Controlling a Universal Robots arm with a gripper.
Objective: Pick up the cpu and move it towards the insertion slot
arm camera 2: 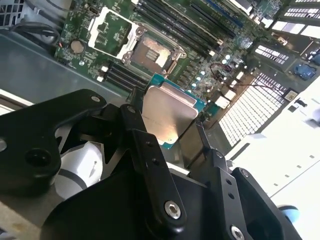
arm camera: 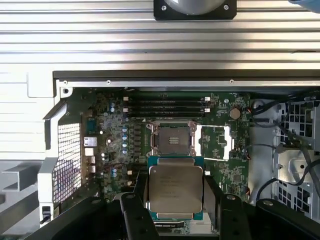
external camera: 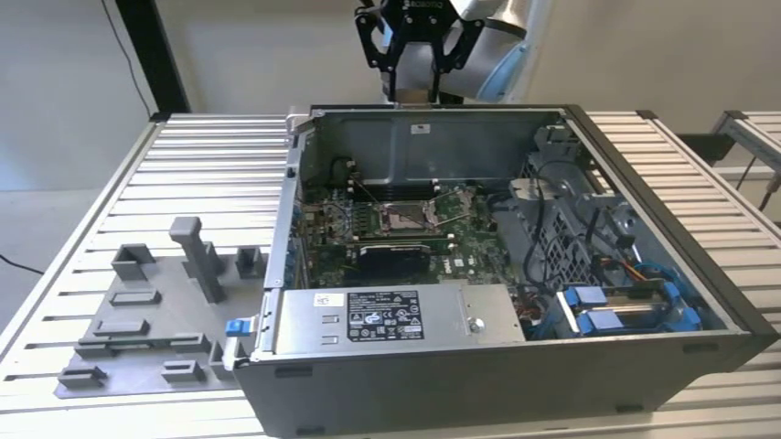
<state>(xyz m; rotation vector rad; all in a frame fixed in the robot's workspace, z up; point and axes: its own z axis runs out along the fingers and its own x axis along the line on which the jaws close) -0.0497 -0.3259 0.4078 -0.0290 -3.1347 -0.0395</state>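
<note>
In both wrist views the cpu (arm camera: 176, 187) (arm camera 2: 167, 112), a flat square chip with a silvery top, sits between my black fingers (arm camera: 131, 207). My gripper (arm camera: 176, 200) (arm camera 2: 167, 121) is shut on its two opposite edges. The insertion slot (arm camera: 172, 141) (arm camera 2: 150, 52) is a metal-framed socket with its cover plate swung open, on the green board below and just ahead of the chip. In the exterior view my gripper (external camera: 416, 99) hangs above the rear wall of the open computer case, well above the insertion slot (external camera: 403, 217).
The case walls (external camera: 427, 137) ring the board. A silver box with a white label (external camera: 384, 315) lies along the near side, and cables and blue drive brackets (external camera: 623, 306) fill the exterior view's right. A grey fixture plate with posts (external camera: 159, 311) lies on the slatted table.
</note>
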